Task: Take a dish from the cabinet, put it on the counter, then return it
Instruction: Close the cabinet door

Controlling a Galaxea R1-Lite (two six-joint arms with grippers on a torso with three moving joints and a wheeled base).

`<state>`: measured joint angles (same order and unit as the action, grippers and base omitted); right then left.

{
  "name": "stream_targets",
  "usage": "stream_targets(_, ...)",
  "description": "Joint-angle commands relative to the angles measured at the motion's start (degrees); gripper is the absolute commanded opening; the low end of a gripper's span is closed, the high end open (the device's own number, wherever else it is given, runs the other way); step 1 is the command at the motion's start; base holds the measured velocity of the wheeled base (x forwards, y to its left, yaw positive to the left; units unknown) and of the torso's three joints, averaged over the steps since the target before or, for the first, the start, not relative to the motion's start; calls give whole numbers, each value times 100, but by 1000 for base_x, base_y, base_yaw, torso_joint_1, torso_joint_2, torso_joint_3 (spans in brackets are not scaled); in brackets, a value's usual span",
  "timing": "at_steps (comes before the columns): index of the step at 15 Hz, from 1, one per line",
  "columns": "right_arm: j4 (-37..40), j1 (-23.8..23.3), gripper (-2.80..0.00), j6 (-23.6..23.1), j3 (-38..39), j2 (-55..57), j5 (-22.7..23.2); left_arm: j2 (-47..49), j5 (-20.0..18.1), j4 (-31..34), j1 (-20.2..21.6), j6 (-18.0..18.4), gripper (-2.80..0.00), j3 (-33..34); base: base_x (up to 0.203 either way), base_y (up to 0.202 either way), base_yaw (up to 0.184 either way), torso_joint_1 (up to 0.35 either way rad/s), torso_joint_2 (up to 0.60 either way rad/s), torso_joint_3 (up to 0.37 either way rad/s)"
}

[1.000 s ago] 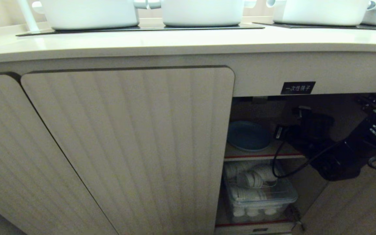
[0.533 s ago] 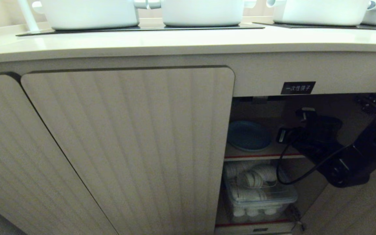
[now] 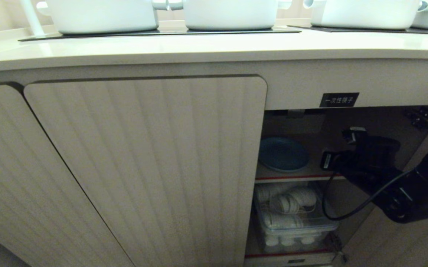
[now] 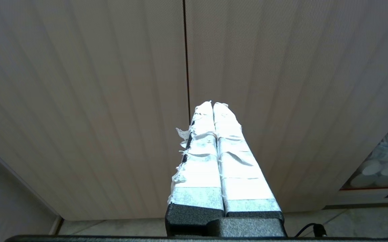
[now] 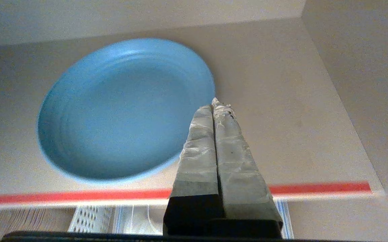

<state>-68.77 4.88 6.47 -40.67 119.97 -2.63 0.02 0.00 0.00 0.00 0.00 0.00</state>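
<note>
- The dish (image 3: 283, 154), a plain light-blue plate, lies flat on the inner shelf (image 3: 299, 177) of the cabinet (image 3: 147, 167), toward the closed-door side of the open compartment.
- Beside the dish, the right gripper (image 5: 218, 105) hangs at the shelf's front, its 2 taped fingers pressed together and holding nothing; in the right wrist view the tips sit just off the dish's rim, apart from it.
- In the head view the right arm's black wrist (image 3: 369, 159) stands on the far side of the dish from the closed door, with a black cable (image 3: 351, 213) looping below it.
- Under the dish's shelf, a clear bin (image 3: 295, 222) holds white cups.
- Above the dish, a small black label (image 3: 339, 99) sits on the cabinet's front panel.
- Higher still, the counter (image 3: 214, 48) carries 4 white pots (image 3: 230, 14) on black cooktop panels.
- The left gripper (image 4: 213, 107) is well away from the dish, clenched and empty, facing the ribbed closed doors.
</note>
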Motion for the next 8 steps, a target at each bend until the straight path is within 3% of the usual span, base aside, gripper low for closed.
stream_targets(1,-40,-4,-280,5,161,-192,0,-2,7,0,0,0,-280,0,0,0,0,0,0,0)
stream_targets(6,9,-4,-280,25,501,-566,16,-2,0,0,0,0,-280,0,0,0,0,0,0,0)
stream_targets(8,24,-14,-280,23,716,-799,252,-2,0,0,0,0,-280,0,0,0,0,0,0,0)
